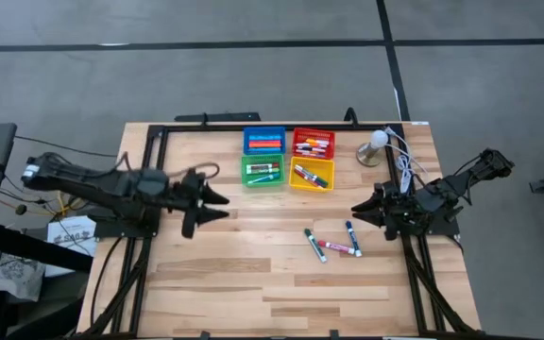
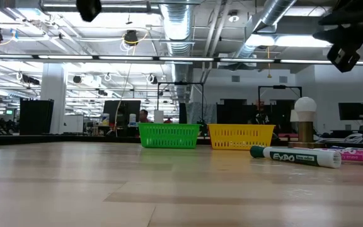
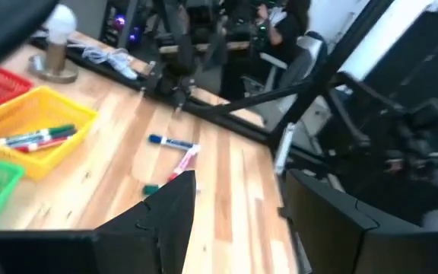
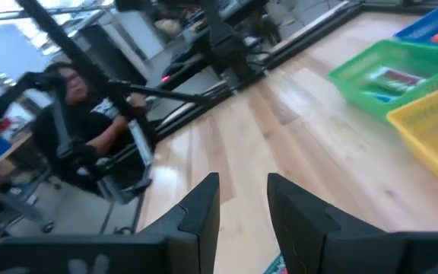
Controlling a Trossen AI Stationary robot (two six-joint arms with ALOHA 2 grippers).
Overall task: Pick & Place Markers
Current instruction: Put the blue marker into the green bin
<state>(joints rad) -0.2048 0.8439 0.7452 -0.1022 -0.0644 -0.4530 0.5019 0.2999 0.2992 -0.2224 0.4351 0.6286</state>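
The table (image 1: 253, 283) is evenly and brightly lit from above, with only soft, short shadows cast beneath the arms. In the low view, glare is given off by ceiling lights (image 2: 282, 39). Both wrist views are smeared by blur, but the near fingers (image 4: 196, 217) are rendered fairly sharp

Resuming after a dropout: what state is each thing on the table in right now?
Left gripper: open, empty, raised left of the bins.
Right gripper: slightly open, empty, near the loose markers.
Loose markers: three, lying flat on the table.
Green bin: holds markers.
Yellow bin: holds markers.
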